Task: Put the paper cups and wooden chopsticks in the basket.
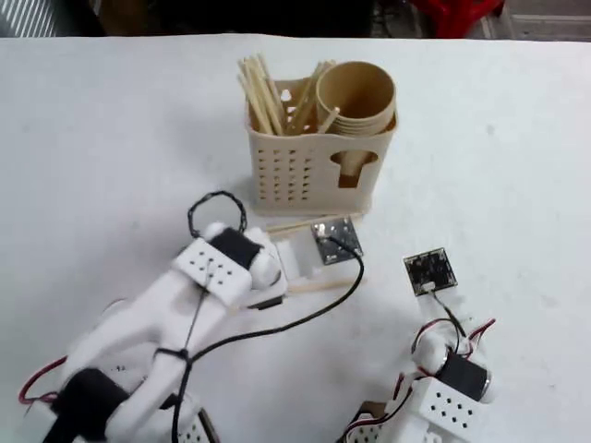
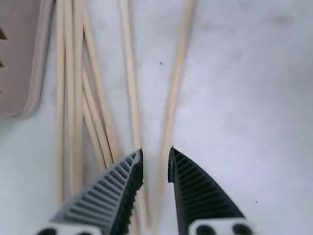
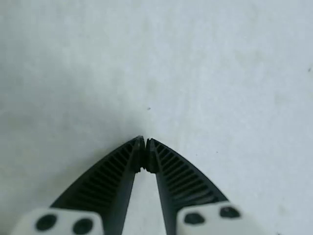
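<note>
You're looking at a white, matte surface (image 1: 111, 138), faintly mottled and lit softly and evenly, so the shadows on it are pale. Past its far edge the room drops into a dark band (image 1: 231, 17). A red object (image 1: 457, 14) sits beyond the far right corner, and a pale ribbed panel (image 1: 28, 17) beyond the far left corner.

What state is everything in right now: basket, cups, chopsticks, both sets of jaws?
Basket: upright, both compartments filled.
Paper cups: stacked, upright in one compartment.
Chopsticks in basket: standing on end in the other compartment.
Loose chopsticks: lying flat on the table by the basket.
Left jaws: slightly apart, over the loose chopsticks.
Right jaws: shut, empty, over bare table.
</note>
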Motion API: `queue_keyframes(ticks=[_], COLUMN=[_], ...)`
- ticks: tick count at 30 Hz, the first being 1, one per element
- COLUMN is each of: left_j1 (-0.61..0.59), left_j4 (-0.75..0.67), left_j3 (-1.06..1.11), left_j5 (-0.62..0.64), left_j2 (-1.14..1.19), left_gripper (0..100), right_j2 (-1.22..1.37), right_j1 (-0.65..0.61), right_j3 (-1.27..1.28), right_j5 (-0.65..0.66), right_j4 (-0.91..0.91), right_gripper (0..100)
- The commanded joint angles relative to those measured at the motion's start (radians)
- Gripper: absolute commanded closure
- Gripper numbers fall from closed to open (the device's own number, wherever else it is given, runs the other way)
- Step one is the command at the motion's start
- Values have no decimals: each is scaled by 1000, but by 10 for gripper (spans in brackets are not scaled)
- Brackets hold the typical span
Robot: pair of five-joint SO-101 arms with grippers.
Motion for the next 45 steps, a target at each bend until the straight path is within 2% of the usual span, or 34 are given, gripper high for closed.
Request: queue_keyframes(ticks=[1,7,15,20,24,29,39,43,45], left_j1=[8,7,-19,-12,-21,-12,-10,-15,-19], left_j4=[-46,-52,-34,-23,-3,152,606,666,660], left_j3=[-21,-181,-259,-262,-265,-358,-769,-921,-993], left_j5=[-12,11,28,20,20,26,21,37,91], left_j2=[113,380,438,447,440,346,5,-67,-82], left_gripper=[894,845,849,979,980,977,977,977,977], right_j2=[-7,-7,-7,-7,-7,-7,-7,-7,-7], right_j1=[8,8,8,8,8,8,8,8,8], right_j3=[-3,-3,-3,-3,-3,-3,-3,-3,-3], right_j5=[-5,-5,-3,-3,-3,-2,-2,-2,-2], right_j4=[7,7,7,7,7,7,7,7,7], right_gripper=[981,981,981,981,981,981,981,981,981])
